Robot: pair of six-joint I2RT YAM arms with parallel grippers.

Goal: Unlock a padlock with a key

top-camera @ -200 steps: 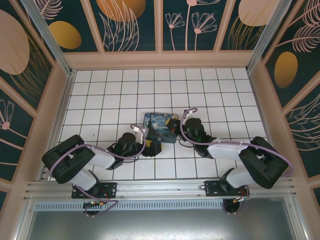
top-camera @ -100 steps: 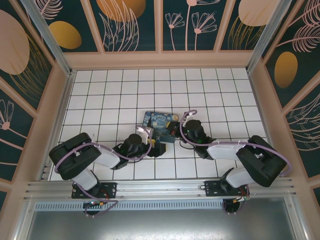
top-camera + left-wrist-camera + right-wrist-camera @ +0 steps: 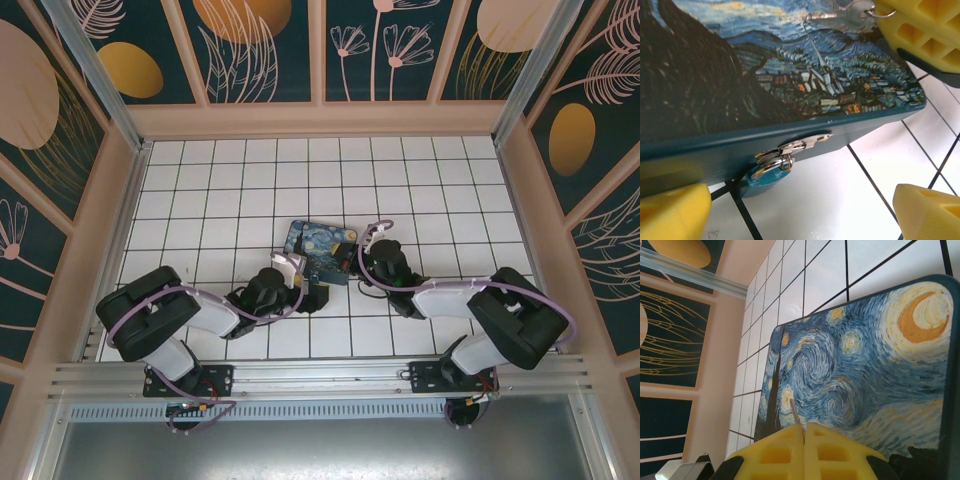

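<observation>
The padlock (image 3: 762, 177) has a small teal body and a silver shackle. It hangs from the metal hasp (image 3: 801, 145) on the front wall of the dark blue painted box (image 3: 322, 248), resting on the white tile. My left gripper (image 3: 800, 215) stands open just in front of it, one yellow finger on each side, touching nothing. My right gripper (image 3: 804, 429) is shut on the key (image 3: 795, 416), whose thin blade sticks out over the box lid. In the left wrist view the key (image 3: 852, 10) and its ring show above the lid's far corner.
The box (image 3: 790, 75) lies mid-table on the white tiled floor (image 3: 220, 190) between both arms. Peach walls with dark floral panels (image 3: 260, 50) enclose the table. A metal rail (image 3: 320, 375) runs along the near edge by the arm bases.
My left gripper has shifted slightly right, closer to the box's front. The right gripper has stayed over the box's near right corner, still shut on the key.
</observation>
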